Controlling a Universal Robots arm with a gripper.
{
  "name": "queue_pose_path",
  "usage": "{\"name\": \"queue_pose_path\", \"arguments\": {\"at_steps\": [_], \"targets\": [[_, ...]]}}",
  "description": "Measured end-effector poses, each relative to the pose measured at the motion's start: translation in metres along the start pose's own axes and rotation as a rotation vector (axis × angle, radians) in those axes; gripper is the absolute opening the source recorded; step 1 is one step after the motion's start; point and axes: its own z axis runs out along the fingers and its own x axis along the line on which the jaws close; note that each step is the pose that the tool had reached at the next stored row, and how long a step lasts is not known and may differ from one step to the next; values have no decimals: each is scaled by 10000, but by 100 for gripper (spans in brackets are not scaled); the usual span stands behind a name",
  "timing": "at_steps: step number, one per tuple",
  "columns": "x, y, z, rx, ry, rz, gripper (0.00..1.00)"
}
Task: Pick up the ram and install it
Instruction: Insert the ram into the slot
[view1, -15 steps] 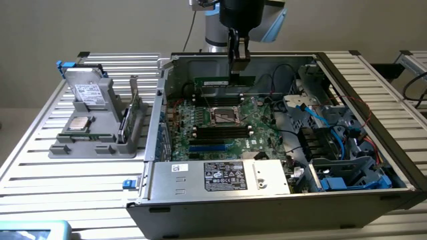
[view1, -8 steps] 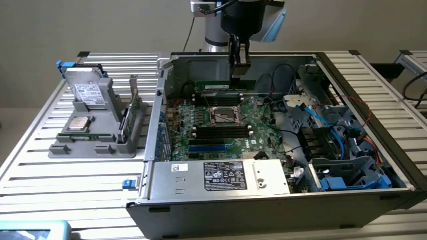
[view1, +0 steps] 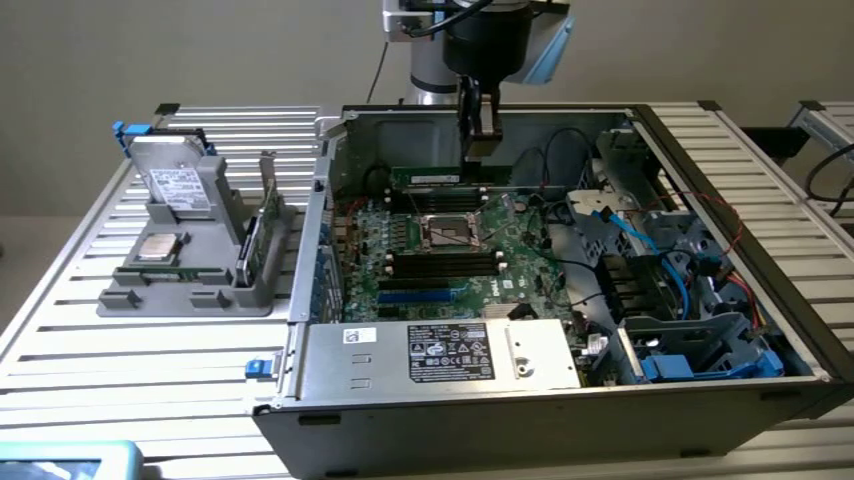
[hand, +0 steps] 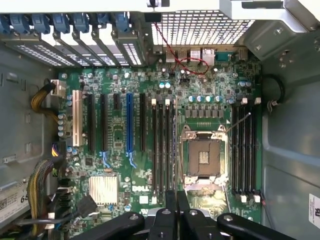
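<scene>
Ram (view1: 441, 178) setting: open computer case (view1: 534, 435) is laid flat at the bench's (view1: 134, 370) middle, so the board faces upward.
Motherboard (hand: 115, 135): exposed for access from above.
Gripper (view1: 478, 160): jaws are drawn narrow, apparently clamped on the ram's upper edge so its contacts point down.
Memory slots (hand: 244, 150): black and empty, flanking the processor socket (hand: 205, 157).
Ram position: held level and parallel to the slots, by the motherboard's edge nearest the arm's base, seemingly unseated.

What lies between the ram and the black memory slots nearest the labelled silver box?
The processor socket lies between them in the exterior view; the gripper holds the ram.
</scene>
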Motion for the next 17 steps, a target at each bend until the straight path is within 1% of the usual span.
{"name": "queue_pose_path", "arguments": {"at_steps": [4, 5, 8, 10, 11, 12, 13, 15, 16, 17], "targets": [[6, 0, 19, -1, 4, -1, 12], [6, -1, 27, 0, 14, -1, 12], [5, -3, 58, -5, 69, -2, 12], [5, -13, 75, -5, 116, -3, 12], [4, -18, 82, -5, 152, -2, 12], [4, -20, 87, -3, 208, 2, 12], [5, -21, 92, -1, 282, 5, 12], [5, -21, 97, 2, 454, 15, 12], [4, -22, 105, 0, 490, 18, 12], [4, -22, 113, -19, 492, 21, 12]]}}
